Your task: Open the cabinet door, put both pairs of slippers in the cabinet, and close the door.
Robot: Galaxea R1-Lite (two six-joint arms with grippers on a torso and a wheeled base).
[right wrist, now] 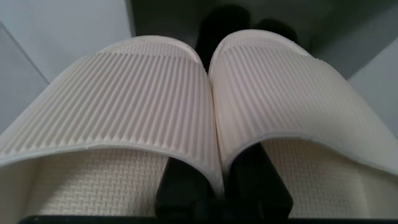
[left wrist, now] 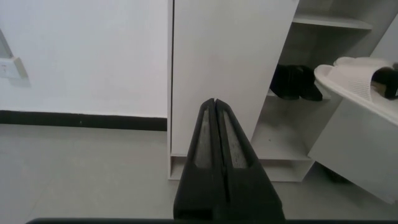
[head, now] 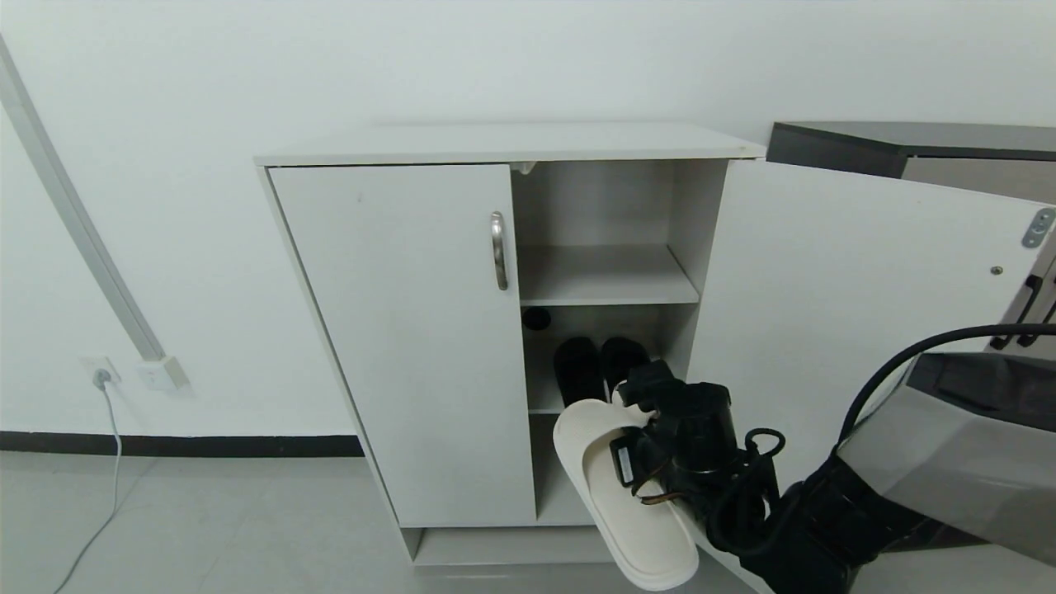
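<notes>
The white cabinet (head: 396, 330) has its right door (head: 825, 305) swung open and its left door shut. A pair of black slippers (head: 596, 367) lies on the middle shelf inside, also seen as black slippers (left wrist: 297, 82). My right gripper (head: 652, 421) is shut on a pair of cream slippers (head: 619, 487), held side by side in front of the open compartment, toes toward it. The right wrist view looks over the ribbed straps of the cream slippers (right wrist: 211, 99) at the black pair behind. My left gripper (left wrist: 214, 109) is shut on nothing, low in front of the closed left door.
The upper shelf (head: 606, 276) and the bottom shelf (left wrist: 277, 140) are bare. A wall socket with a cable (head: 101, 375) is low on the left wall. A grey counter (head: 907, 148) stands behind the open door. Bare floor lies left of the cabinet.
</notes>
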